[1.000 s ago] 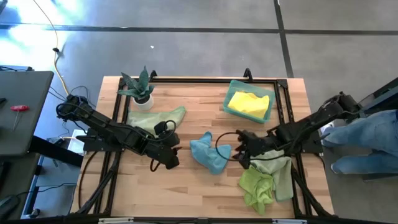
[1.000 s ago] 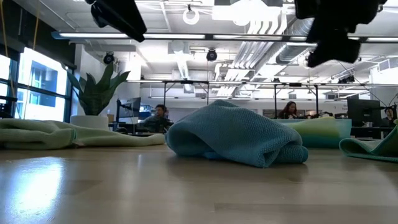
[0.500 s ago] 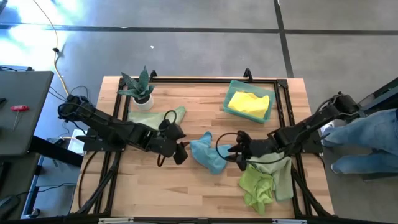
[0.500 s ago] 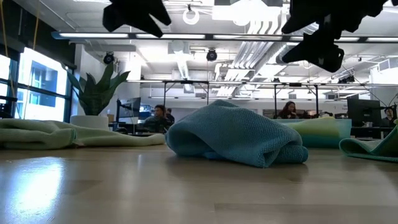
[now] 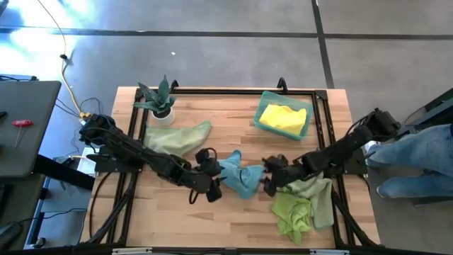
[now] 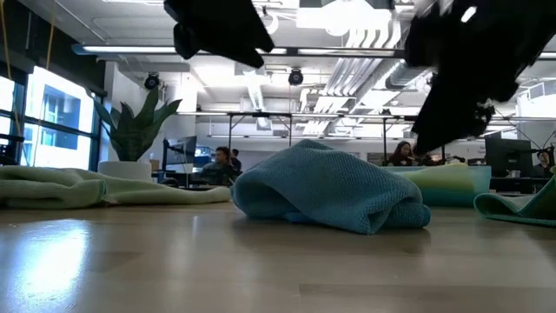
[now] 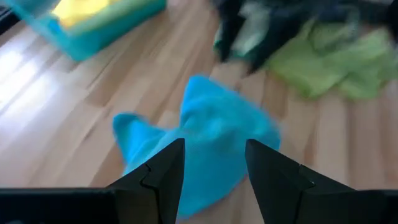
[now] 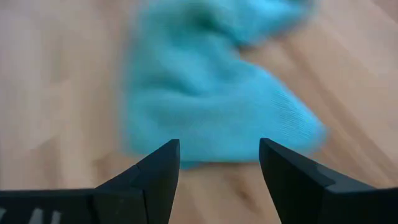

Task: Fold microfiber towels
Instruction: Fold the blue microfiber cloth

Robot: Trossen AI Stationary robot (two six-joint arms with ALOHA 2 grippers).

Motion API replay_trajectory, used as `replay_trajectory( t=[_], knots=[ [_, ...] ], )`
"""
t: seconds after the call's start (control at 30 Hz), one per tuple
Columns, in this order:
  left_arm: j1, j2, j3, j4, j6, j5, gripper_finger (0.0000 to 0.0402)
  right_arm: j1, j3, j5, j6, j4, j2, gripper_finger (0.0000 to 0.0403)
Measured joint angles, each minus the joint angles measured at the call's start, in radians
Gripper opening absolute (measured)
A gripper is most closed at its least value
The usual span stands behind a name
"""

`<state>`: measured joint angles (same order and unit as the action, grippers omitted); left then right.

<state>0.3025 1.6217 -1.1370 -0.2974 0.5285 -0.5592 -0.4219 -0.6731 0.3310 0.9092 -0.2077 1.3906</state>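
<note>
Fingers of both the left gripper (image 5: 212, 185) and right gripper (image 5: 268, 180) spread, flanking the crumpled blue towel (image 5: 238, 176) mid-table; uneven pinches may bunch rather than flatten it.

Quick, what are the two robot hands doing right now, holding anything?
Left hand: open, empty, just beside the blue towel.
Right hand: open, empty, at the towel's other side.

Nubby matt blue cloth towel (image 6: 330, 187) on smooth, faintly glossy wooden table (image 5: 212, 212)
</note>
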Motion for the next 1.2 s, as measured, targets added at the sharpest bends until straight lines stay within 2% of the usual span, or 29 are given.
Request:
replay_trajectory(
  t=[0.1,0.3,0.47,0.53,0.67,0.83,1.0,1.2],
  knots=[
    [0.009,0.011,-0.001,0.053,0.018,-0.002,0.0161,0.070,0.001,-0.020,0.112,-0.033,0.018,0.0213],
    [0.016,0.010,-0.001,0.130,0.018,0.039,0.0161,0.178,0.000,-0.074,0.077,-0.018,0.051,0.0213],
    [0.015,0.004,-0.002,0.134,0.026,0.054,0.0161,0.259,0.001,-0.185,0.031,-0.002,0.107,0.0213],
    [0.015,0.002,0.000,0.125,0.029,0.055,0.0161,0.277,0.000,-0.200,0.007,-0.021,0.119,0.0213],
    [0.015,-0.004,-0.001,0.111,0.044,0.062,0.0162,0.302,0.000,-0.301,-0.010,0.000,0.139,0.0213],
    [0.015,-0.005,-0.001,0.100,0.044,0.070,0.0163,0.304,0.000,-0.417,-0.051,0.108,0.172,0.0206],
    [0.015,-0.006,-0.001,0.090,0.047,0.073,0.0163,0.304,0.000,-0.423,-0.047,0.174,0.190,0.0158],
    [0.018,-0.006,-0.001,0.084,0.046,0.077,0.0163,0.304,0.001,-0.419,0.013,0.196,0.196,0.0037]
  ],
)
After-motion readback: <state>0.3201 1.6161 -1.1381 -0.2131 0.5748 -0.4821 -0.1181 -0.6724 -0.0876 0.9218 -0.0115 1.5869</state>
